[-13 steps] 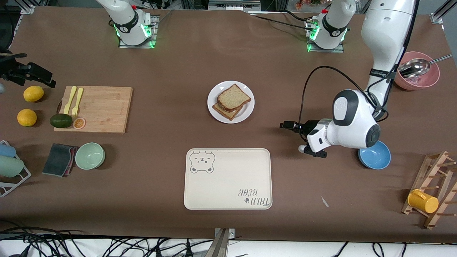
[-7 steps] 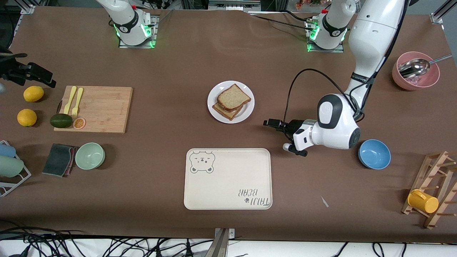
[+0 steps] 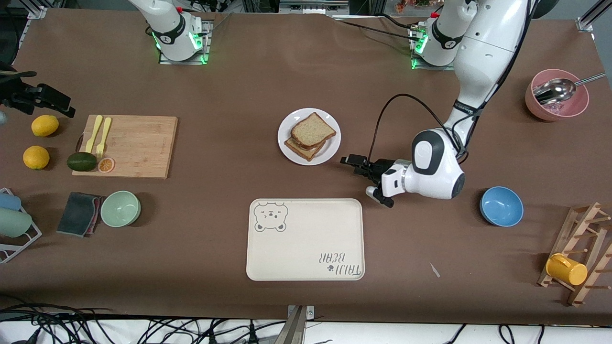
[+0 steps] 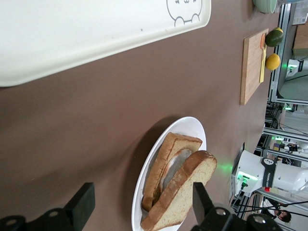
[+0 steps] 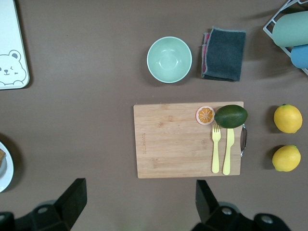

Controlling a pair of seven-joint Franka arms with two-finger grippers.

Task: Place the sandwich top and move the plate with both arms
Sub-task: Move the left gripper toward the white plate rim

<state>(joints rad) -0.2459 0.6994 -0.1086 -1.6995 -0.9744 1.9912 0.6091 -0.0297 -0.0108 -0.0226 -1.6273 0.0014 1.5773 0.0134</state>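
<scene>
since the earlier frames the left arm is seen to have swung from beside the blue bowl (image 3: 501, 206) toward the plate (image 3: 288, 147), so that the bowl is now fully uncovered; nothing else on the table is changed.

taken from the right arm's end of the table: the right gripper (image 5: 139, 199) is held high over the wooden cutting board (image 5: 168, 139), fingers spread wide and empty, and the right arm is judged to be waiting. the board carries a yellow fork and knife (image 3: 99, 134), an avocado (image 3: 81, 161) and an orange slice (image 3: 106, 165); two lemons (image 3: 45, 125) lie beside it, and a green bowl (image 3: 120, 209) and a dark cloth (image 3: 79, 213) lie nearer the camera.

at the table's middle the plate is found, with the sandwich top (image 3: 313, 129) already laid on the stack, a little askew. the cream bear tray (image 3: 334, 224) lies nearer the camera than the plate, apart from it.

the left gripper (image 3: 353, 163) is held low, just beside the plate's rim toward the left arm's end, fingers (image 4: 82, 207) spread and holding nothing.

placing is judged done; the step in hand is the plate grip. it is done well if the rim is approached level and low, one finger slid under the lip and one over, clear of the bread. closing should be held back until the right gripper is brought to the rim at its own end, so the lift is shared and the loose top slice is not tipped off.
</scene>
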